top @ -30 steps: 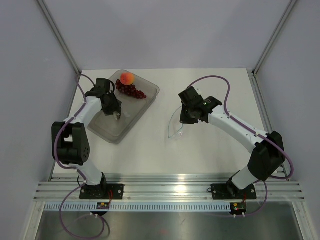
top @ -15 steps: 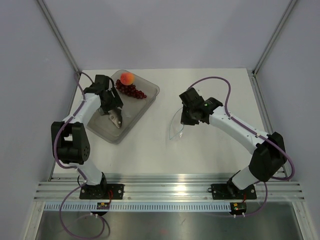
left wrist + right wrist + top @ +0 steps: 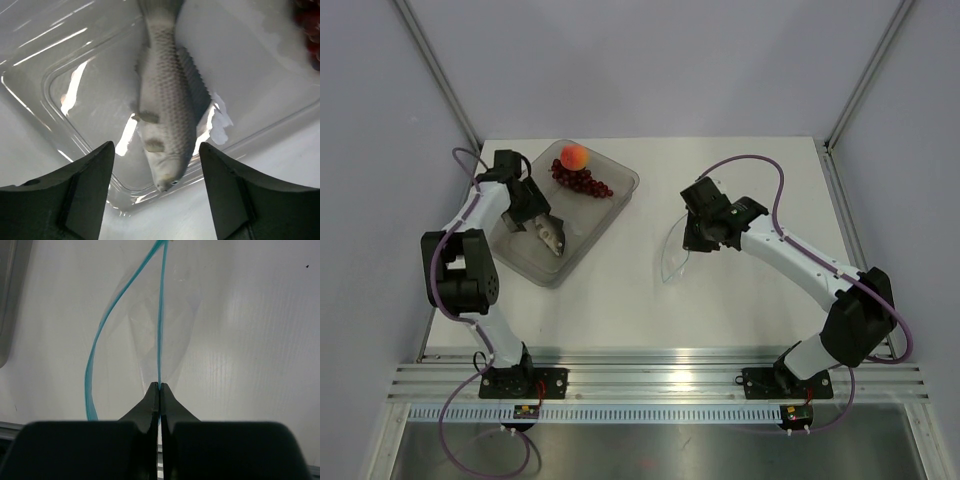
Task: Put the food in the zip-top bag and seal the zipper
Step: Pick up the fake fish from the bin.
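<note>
The left hand (image 3: 538, 215) has just spread its fingers and pulled back toward the far left corner of the table (image 3: 620, 300). That leaves a silvery fish (image 3: 552, 238) lying uncovered in the grey tray (image 3: 525, 258). The hand is now open and empty, hovering above the fish with one finger on either side of it and touching nothing. The arm is folded tightly, with its elbow near the table's left edge.

The peach (image 3: 574, 156) and grapes (image 3: 582, 181) sit together at the tray's far end, just beyond the hand. Nothing appears to be in the bag (image 3: 672, 258) yet, so filling it has probably not begun — the left hand still needs to take a piece of food.

To the right, well apart from the tray, the right hand (image 3: 160, 386) is closed on the bag's blue zipper (image 3: 161, 315). It pinches one lip, and the other bows away to the left, so the mouth gapes. That arm reaches in from the near right, its forearm angled toward the table's middle.
</note>
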Motion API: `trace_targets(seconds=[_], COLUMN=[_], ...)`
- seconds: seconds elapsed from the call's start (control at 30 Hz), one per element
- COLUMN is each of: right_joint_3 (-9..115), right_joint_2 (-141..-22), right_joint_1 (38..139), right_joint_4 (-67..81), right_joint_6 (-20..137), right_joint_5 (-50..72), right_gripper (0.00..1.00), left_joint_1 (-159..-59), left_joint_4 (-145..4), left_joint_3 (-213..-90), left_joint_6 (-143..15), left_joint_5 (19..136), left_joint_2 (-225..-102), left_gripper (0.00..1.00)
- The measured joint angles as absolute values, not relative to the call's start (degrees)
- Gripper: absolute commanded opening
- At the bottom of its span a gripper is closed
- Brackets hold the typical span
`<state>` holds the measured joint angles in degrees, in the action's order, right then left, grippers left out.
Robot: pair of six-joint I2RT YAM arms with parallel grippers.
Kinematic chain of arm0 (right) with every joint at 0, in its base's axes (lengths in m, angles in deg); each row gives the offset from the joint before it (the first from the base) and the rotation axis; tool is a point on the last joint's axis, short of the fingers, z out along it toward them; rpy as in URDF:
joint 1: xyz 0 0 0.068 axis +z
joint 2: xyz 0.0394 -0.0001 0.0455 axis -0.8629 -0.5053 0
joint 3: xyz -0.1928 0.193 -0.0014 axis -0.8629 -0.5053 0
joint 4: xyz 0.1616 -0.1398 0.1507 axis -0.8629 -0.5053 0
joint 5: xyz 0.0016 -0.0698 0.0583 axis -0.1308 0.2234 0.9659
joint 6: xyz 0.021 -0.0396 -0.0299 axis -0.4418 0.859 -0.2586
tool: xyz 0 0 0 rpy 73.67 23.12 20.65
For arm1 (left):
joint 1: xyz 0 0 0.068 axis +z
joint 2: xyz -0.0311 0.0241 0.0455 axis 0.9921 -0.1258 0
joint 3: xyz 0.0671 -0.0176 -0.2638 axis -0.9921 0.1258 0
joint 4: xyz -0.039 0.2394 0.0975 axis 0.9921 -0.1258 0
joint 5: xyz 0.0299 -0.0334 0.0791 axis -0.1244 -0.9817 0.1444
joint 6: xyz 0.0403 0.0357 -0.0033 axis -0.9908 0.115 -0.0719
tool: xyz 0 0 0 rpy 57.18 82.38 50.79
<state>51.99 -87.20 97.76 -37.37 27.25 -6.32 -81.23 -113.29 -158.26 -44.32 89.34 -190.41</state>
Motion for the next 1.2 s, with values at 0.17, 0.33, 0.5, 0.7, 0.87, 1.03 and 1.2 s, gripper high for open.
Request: trace_targets(seconds=[0.17,0.33,0.5,0.7,0.87,1.03,1.2], right_joint_3=[51.79,51.79,51.79,51.79,51.79,51.79,51.79], right_joint_2=[-87.20,-87.20,-87.23,-87.40,-87.73,-88.36,-88.73], right_joint_1=[97.76,97.76,97.76,97.76,97.76,97.76,97.76], right_joint_4=[-37.37,-37.37,-37.48,-38.07,-38.31,-38.27,-38.23], right_joint_6=[27.25,27.27,27.27,27.27,27.27,27.25,27.22], right_joint_5=[-6.19,-5.84,-5.81,-5.79,-5.27,-4.81,-4.55], right_gripper=[0.00,0.00,0.00,0.00,0.00,0.00,0.00], left_joint_1=[-77.30,-75.97,-75.42,-75.16,-75.01,-74.90,-74.92], left_joint_4=[-110.60,-108.28,-105.86,-103.98,-103.91,-105.16,-106.14], left_joint_3=[-157.38,-156.49,-156.29,-155.44,-155.00,-154.94,-154.94], left_joint_6=[-43.79,-43.14,-42.09,-41.17,-41.06,-42.46,-43.95], left_joint_5=[84.27,79.53,75.88,73.87,74.11,76.18,76.64], left_joint_2=[-192.23,-196.05,-198.52,-198.78,-197.65,-193.52,-186.59], left_gripper=[0.69,0.61,0.53,0.31,0.06,0.00,0.00])
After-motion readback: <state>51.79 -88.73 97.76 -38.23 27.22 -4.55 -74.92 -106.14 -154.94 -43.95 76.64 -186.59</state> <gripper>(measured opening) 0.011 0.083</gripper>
